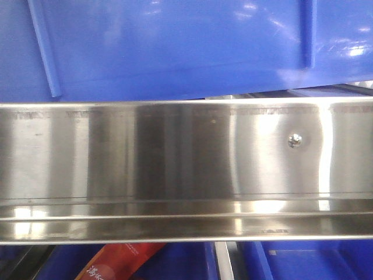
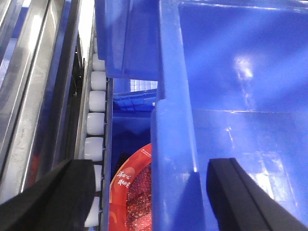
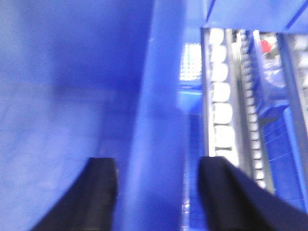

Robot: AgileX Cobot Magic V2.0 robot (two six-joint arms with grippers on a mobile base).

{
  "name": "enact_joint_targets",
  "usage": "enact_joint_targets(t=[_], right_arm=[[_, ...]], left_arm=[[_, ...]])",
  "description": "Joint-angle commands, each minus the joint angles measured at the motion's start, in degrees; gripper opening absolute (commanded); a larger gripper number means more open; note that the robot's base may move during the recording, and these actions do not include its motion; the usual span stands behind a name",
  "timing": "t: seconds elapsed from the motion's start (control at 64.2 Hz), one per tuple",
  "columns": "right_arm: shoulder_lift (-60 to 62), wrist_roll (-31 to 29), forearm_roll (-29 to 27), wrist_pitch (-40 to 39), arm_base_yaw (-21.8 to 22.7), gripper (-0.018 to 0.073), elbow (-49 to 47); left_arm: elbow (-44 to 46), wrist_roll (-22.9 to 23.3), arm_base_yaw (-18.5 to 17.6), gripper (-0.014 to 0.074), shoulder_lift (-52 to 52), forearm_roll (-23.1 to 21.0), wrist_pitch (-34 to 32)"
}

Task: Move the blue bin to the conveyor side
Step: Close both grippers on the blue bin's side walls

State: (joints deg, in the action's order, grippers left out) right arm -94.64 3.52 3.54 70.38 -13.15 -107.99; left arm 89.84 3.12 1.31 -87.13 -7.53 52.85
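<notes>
Blue bin (image 1: 175,41) cropped by frame edges

My left gripper (image 2: 151,169) at 6 o'clock, jaws spread astride the blue bin (image 2: 240,96) wall, white rollers (image 2: 96,113) at 9 o'clock, red packet (image 2: 137,185) at 7 o'clock, steel rail (image 2: 29,96) at 10 o'clock

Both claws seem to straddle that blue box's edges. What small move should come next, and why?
Probably close both end effectors. The left end effector and the right end effector each stand open with a finger on either side of a wall of the blue bin, not pinching it. A hold on both sides seems needed before lifting.
</notes>
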Motion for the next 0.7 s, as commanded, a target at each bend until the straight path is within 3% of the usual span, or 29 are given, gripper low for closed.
enact_joint_targets(t=[0.0,0.187,0.686], right_arm=[[-0.1,-0.6,0.7,-0.4,0.0,0.0180,0.2],[-0.1,-0.6,0.8,-0.4,0.0,-0.0105,0.2],[-0.1,-0.6,0.8,-0.4,0.0,-0.0078,0.2]], left_arm=[[0.3,-0.1,0.1,0.0393,0.0,-0.1,-0.3],[0.3,-0.1,0.1,0.0393,0.0,-1.0,-1.5],[0.3,-0.1,-2.2,0.0386,-1.7,-0.8,1.7]])
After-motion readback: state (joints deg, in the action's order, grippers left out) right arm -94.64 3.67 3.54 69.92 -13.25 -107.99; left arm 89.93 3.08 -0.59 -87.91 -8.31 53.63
